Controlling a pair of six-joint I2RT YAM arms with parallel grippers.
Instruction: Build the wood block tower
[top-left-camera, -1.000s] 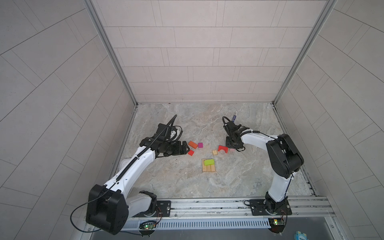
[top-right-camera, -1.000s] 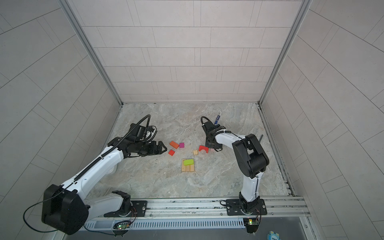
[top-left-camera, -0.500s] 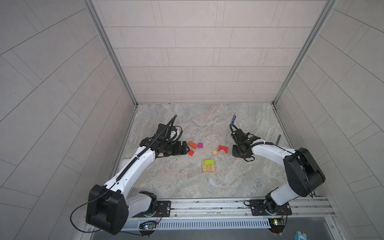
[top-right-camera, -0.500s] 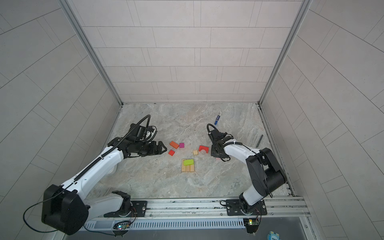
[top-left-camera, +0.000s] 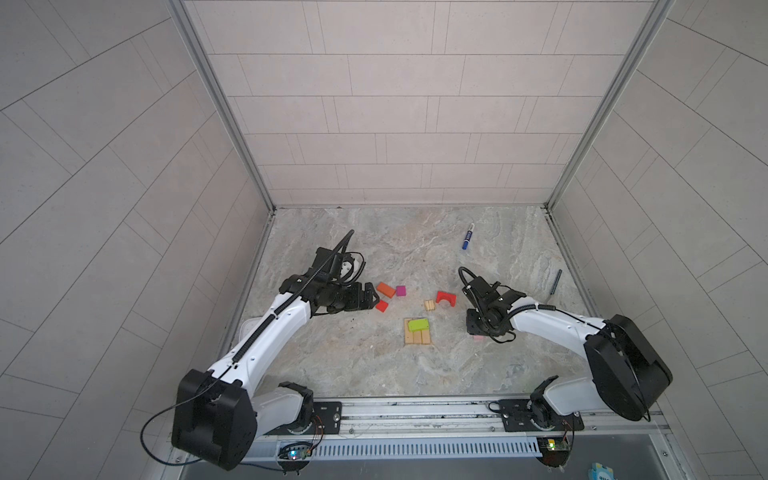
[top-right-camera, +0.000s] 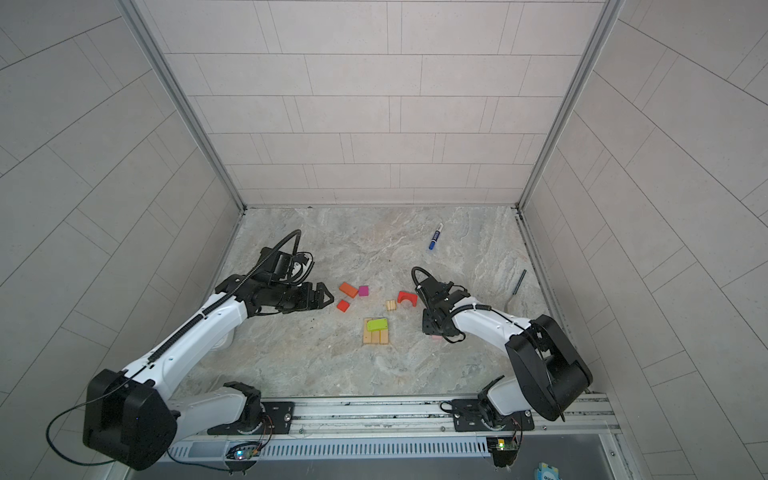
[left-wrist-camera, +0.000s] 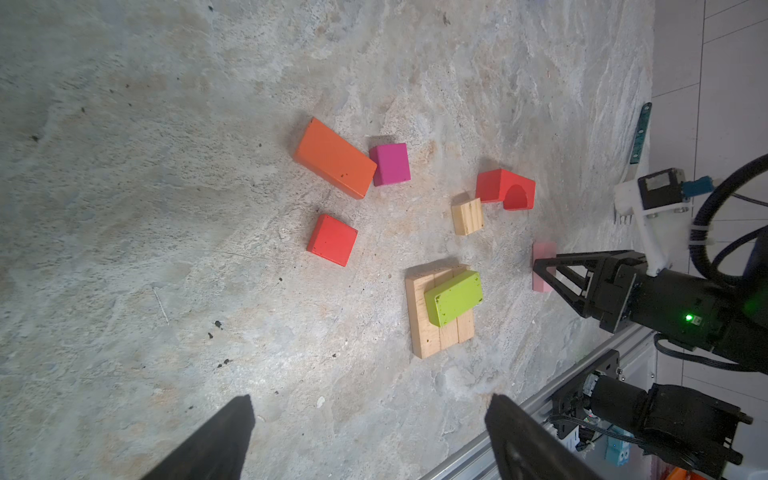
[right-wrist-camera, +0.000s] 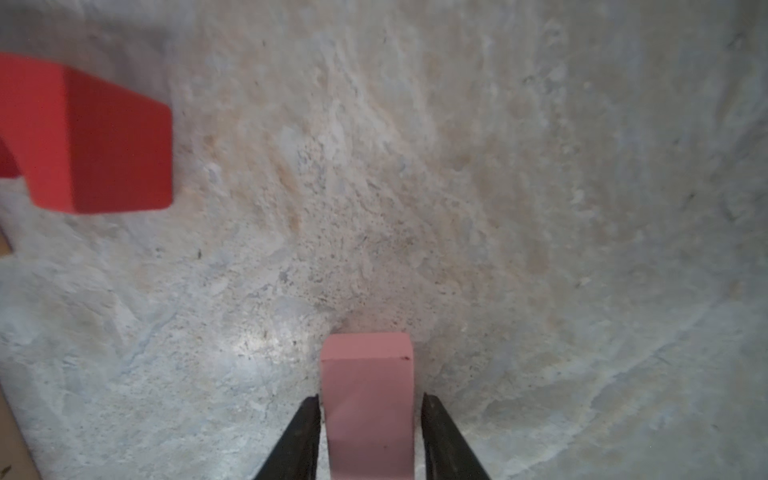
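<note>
Three tan planks (top-left-camera: 417, 337) lie side by side with a lime-green brick (top-left-camera: 417, 323) on top; both show in the left wrist view too, planks (left-wrist-camera: 419, 324) and brick (left-wrist-camera: 455, 297). Loose on the floor are an orange brick (top-left-camera: 385, 289), a magenta cube (top-left-camera: 400, 290), a red cube (top-left-camera: 382, 306), a small tan block (top-left-camera: 429, 305) and a red arch (top-left-camera: 446, 298). My right gripper (right-wrist-camera: 370, 401) points down at a pink brick (right-wrist-camera: 368, 374) and straddles it, slightly open, with a thin gap on each side. My left gripper (top-left-camera: 374, 297) hangs open beside the red cube, holding nothing.
A blue marker pen (top-left-camera: 468, 237) lies at the back right. A dark slim tool (top-left-camera: 555, 281) rests by the right wall. Tiled walls close in three sides, and a metal rail (top-left-camera: 415, 411) runs along the front edge.
My right arm swung from beside the red arch toward the near right and came down over the pink brick, its jaws parting a little. The left arm stayed still.
</note>
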